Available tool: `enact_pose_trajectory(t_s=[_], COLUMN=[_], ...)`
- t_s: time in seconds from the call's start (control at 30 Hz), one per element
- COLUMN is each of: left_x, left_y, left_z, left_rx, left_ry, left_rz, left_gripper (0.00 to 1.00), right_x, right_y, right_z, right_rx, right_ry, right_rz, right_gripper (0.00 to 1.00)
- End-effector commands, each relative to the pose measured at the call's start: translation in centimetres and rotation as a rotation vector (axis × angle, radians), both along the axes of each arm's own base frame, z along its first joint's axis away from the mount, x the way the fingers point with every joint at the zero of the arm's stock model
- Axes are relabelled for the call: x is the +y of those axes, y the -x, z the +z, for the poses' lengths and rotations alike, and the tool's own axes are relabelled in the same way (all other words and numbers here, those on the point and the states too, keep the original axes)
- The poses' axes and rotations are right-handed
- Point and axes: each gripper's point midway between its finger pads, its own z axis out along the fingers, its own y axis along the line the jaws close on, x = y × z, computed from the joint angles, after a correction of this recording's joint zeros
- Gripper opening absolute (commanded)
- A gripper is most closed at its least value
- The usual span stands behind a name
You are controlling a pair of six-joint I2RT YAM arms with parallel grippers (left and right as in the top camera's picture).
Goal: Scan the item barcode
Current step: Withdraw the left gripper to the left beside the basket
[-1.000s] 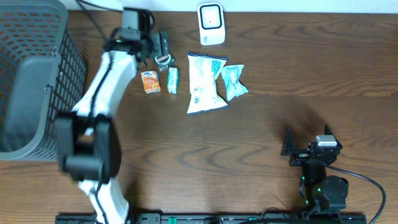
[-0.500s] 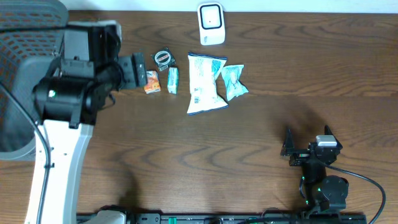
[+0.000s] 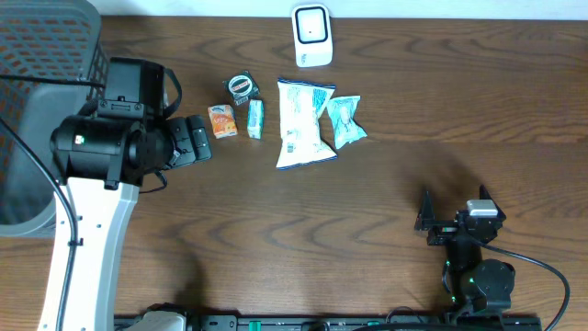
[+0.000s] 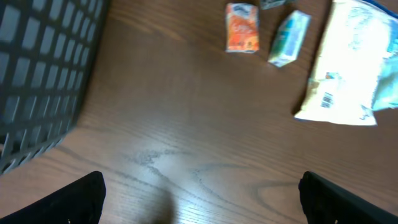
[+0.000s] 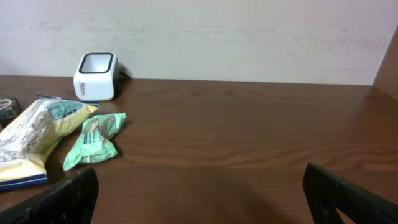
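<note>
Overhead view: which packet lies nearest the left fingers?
The orange packet, leftmost in the row; the teal packet, white bag and green packet sit farther right.

We're looking at a mock shop checkout set up in a robotics lab. A white barcode scanner (image 3: 311, 35) stands at the far edge of a dark wood-grain table (image 3: 367, 221), a grey mesh basket (image 3: 46, 46) sits at one end, and small packaged snacks, a white bag (image 3: 303, 124), a green packet (image 3: 345, 119) and an orange packet (image 3: 221, 120), lie in a loose row. The left arm (image 3: 92, 230) and the right arm (image 3: 473, 267) are mounted at the near edge, and behind the table there's just a plain pale wall (image 5: 249, 37).
</note>
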Motion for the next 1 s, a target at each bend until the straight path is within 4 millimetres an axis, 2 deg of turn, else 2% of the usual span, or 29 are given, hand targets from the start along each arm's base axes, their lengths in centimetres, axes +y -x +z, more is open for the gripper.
enact_pose_trajectory(t_s=[0.0, 0.17, 0.37, 0.53, 0.77, 0.97], left_x=[1.0, 0.8, -0.9, -0.9, 0.1, 0.2], left_y=[0.3, 1.0, 1.7, 1.9, 2.3, 2.6], left_z=[-0.9, -1.4, -1.7, -2.1, -4.6, -6.7], left_rx=[0.027, 0.064, 0.099, 0.115, 0.162, 0.197], left_ry=[-0.024, -0.012, 0.08, 0.08, 0.027, 0.024], left_rz=[0.069, 0.066, 0.033, 0.033, 0.078, 0.095], left_gripper=[0.98, 0.98, 0.98, 0.98, 0.97, 0.97], right_x=[0.0, 0.0, 0.0, 0.0, 0.0, 0.0], right_y=[0.0, 0.0, 0.0, 0.0, 0.0, 0.0], right_z=[0.0, 0.0, 0.0, 0.0, 0.0, 0.0], right_rx=[0.0, 0.0, 0.0, 0.0, 0.0, 0.0], right_ry=[0.011, 0.011, 0.011, 0.011, 0.011, 0.011], right_rz=[0.003, 0.003, 0.003, 0.003, 0.003, 0.003], right_gripper=[0.99, 0.99, 0.99, 0.99, 0.99, 0.99])
